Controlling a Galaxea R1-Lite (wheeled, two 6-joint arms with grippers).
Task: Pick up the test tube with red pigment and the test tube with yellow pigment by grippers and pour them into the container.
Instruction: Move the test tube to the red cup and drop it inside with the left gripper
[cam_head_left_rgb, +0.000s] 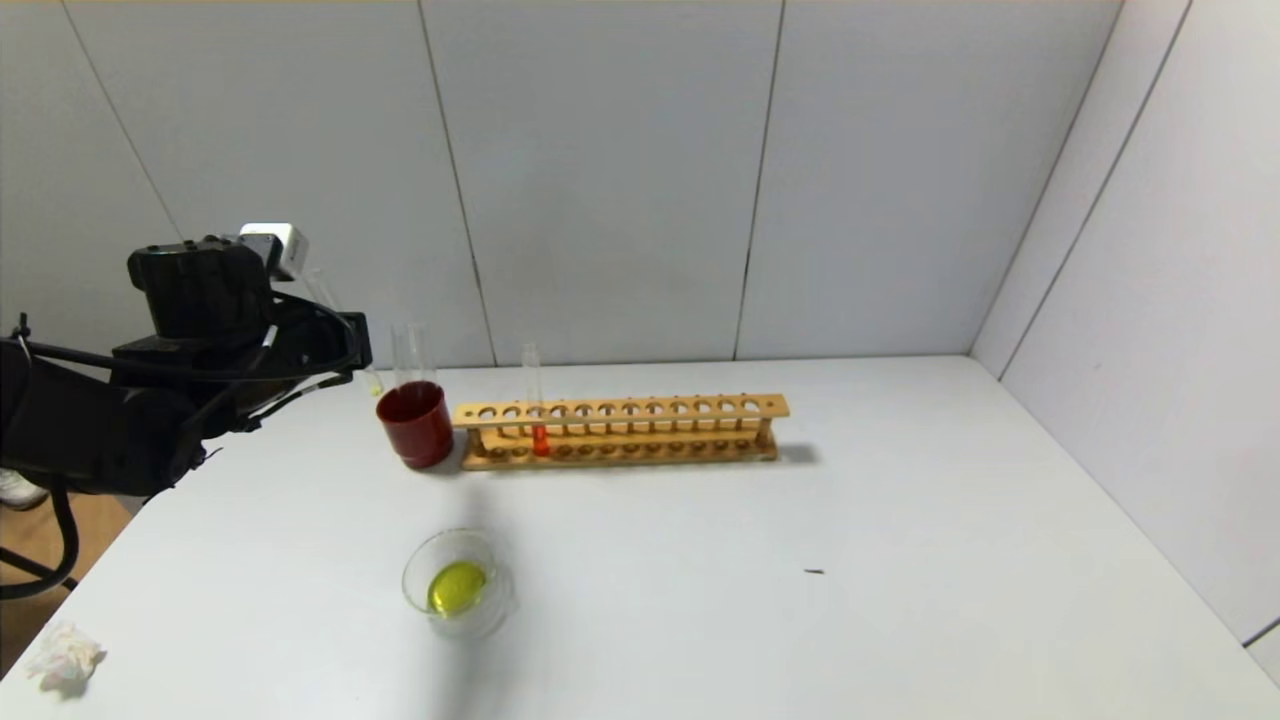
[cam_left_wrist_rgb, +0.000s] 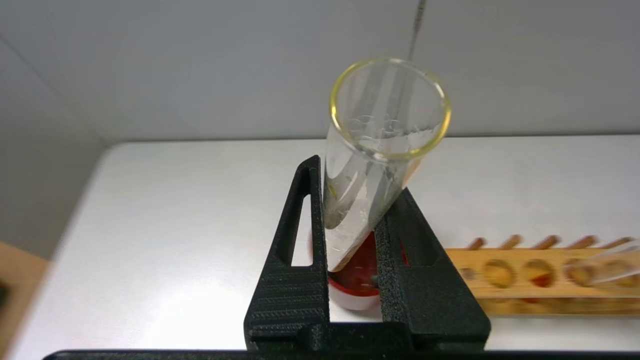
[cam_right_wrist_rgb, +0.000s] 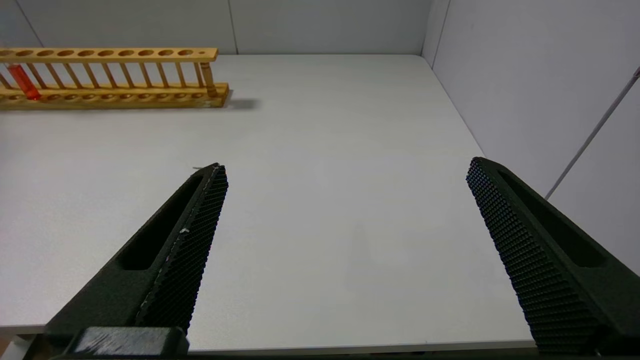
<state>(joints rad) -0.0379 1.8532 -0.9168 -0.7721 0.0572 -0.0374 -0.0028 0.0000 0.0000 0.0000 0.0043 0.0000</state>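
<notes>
My left gripper (cam_left_wrist_rgb: 356, 186) is shut on the test tube with yellow pigment (cam_left_wrist_rgb: 380, 150). The tube looks nearly empty, with a yellow tinge at its rim, and leans tilted between the jaws. In the head view this gripper (cam_head_left_rgb: 350, 355) hangs at the table's far left, just left of the dark red cup (cam_head_left_rgb: 416, 424). The container (cam_head_left_rgb: 458, 585), a clear glass dish, holds a yellow pool near the front. The test tube with red pigment (cam_head_left_rgb: 536, 405) stands upright in the wooden rack (cam_head_left_rgb: 640, 428). My right gripper (cam_right_wrist_rgb: 347, 167) is open over bare table, holding nothing.
A wider clear tube (cam_head_left_rgb: 410, 352) stands in the red cup (cam_left_wrist_rgb: 357, 280), which shows below my left jaws. A crumpled tissue (cam_head_left_rgb: 62, 655) lies at the front left corner. A small dark speck (cam_head_left_rgb: 815, 572) sits right of centre. Grey walls close in behind and on the right.
</notes>
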